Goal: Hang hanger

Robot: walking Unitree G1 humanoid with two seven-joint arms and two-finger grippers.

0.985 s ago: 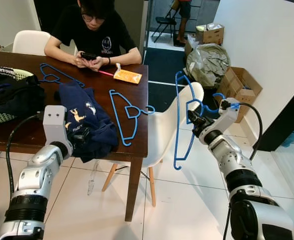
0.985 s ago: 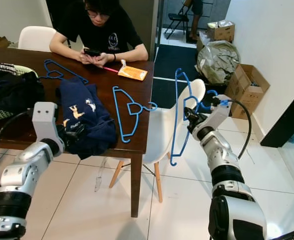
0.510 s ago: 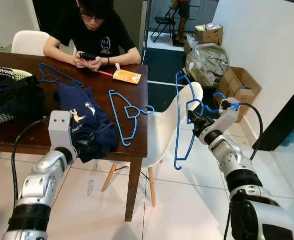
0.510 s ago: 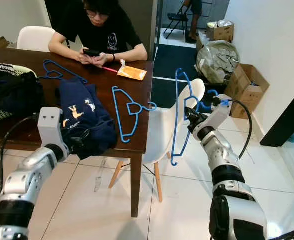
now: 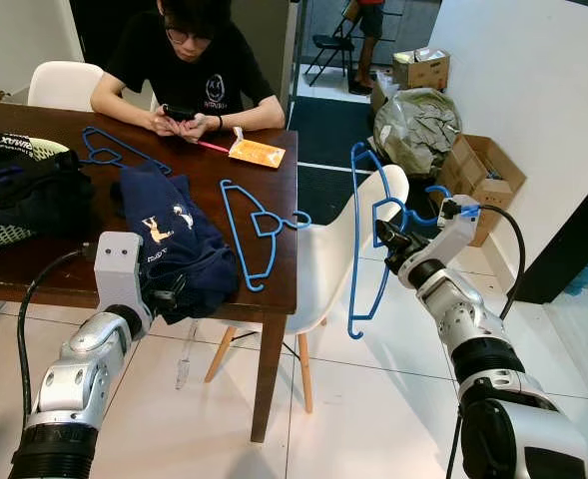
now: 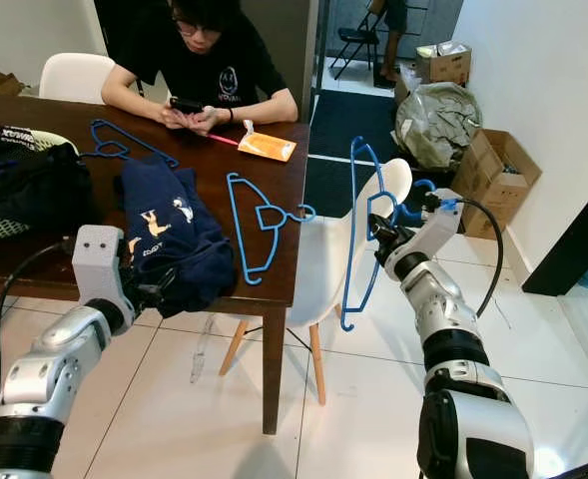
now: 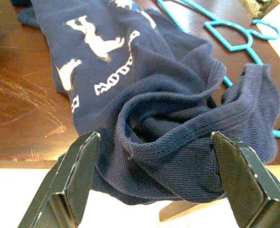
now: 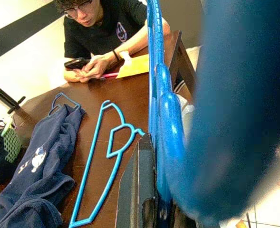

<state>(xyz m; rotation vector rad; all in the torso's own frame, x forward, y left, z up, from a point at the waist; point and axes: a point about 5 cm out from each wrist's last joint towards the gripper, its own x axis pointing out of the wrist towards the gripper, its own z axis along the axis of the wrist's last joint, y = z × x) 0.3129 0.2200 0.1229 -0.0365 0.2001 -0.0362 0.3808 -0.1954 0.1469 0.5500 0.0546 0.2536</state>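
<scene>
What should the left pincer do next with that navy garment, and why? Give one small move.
Probably close on the fabric. The left pincer is open, its fingers straddling the bunched fold of the navy sweatshirt at the edge of the wooden table, so a pinch there looks likely to catch cloth. The right pincer already holds a blue hanger upright beside the table, ready to take the garment.

On the table [image 5: 34,274], a hanger [image 5: 249,230] lies right of the garment [image 5: 179,249], chair [image 5: 318,259] beyond.

brown wooden table [image 5: 274,190], white chair [image 5: 318,264], tiled floor [image 5: 363,419]
</scene>
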